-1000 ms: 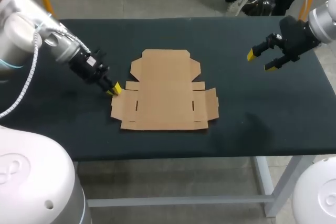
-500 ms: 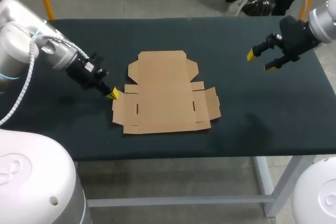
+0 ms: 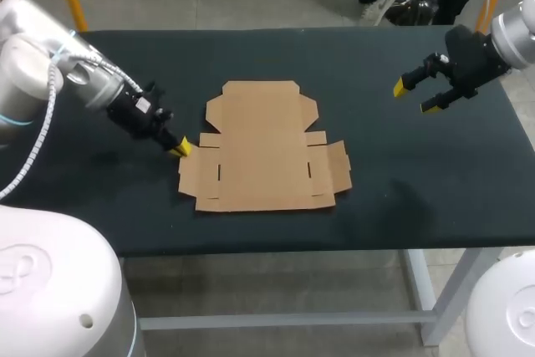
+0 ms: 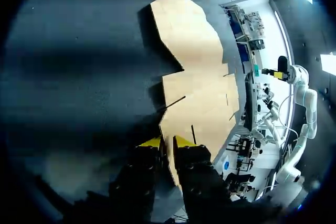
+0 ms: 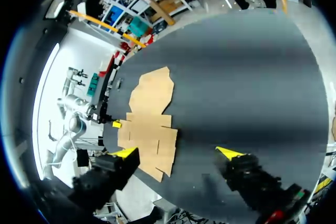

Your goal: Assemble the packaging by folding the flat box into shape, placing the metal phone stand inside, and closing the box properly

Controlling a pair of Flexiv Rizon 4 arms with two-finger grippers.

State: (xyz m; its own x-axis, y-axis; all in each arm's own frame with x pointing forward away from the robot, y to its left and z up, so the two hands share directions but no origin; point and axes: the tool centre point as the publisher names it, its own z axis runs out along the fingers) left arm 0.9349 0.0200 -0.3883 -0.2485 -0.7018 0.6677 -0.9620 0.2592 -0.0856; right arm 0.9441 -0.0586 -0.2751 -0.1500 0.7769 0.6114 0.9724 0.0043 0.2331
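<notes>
The flat brown cardboard box (image 3: 263, 148) lies unfolded on the dark table (image 3: 393, 190), a little left of its middle. My left gripper (image 3: 180, 148) is low at the box's left edge, by the near-left flap. In the left wrist view its yellow tips (image 4: 168, 141) stand a narrow gap apart. One finger is over the cardboard (image 4: 194, 77), the other over the cloth, and the flap's edge runs between them. My right gripper (image 3: 415, 95) hangs wide open above the table's right part, far from the box (image 5: 149, 114), holding nothing (image 5: 178, 153). No metal phone stand is in view.
Around the box I see only bare dark cloth. The table's front edge (image 3: 334, 250) runs close below the box. A wide stretch of cloth lies between the box and my right gripper.
My left gripper slid a little toward the near left, then settled, and the box shifted and turned slightly with it. The right arm has not moved.
</notes>
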